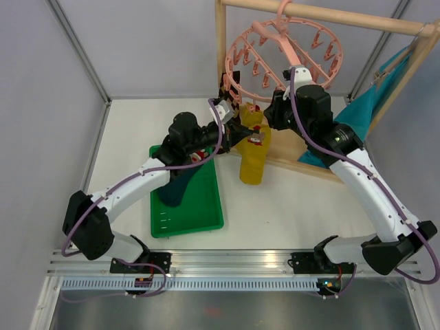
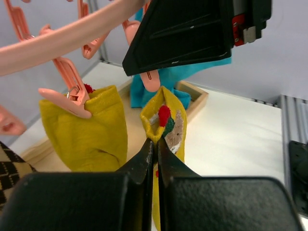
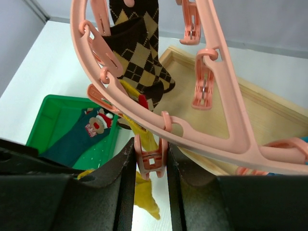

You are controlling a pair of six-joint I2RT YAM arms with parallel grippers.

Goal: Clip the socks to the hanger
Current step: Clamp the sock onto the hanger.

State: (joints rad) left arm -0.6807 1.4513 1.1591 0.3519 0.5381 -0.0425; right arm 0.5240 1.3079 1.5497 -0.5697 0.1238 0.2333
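Two yellow socks [image 2: 84, 132], two argyle socks [image 3: 139, 62], apparently one teal sock [image 3: 72, 144], one hanger [image 3: 240, 147], one tray [image 1: 203, 206]

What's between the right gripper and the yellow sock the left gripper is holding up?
One pink hanger clip, pinched by the right gripper, just above the sock; seen in the left wrist view.

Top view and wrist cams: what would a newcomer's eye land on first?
The round pink hanger hangs from the wooden rail at the back. Below its rim the left gripper is shut on a mustard sock near its open end, and the right gripper squeezes a pink clip. A green tray at left holds a dark teal sock.
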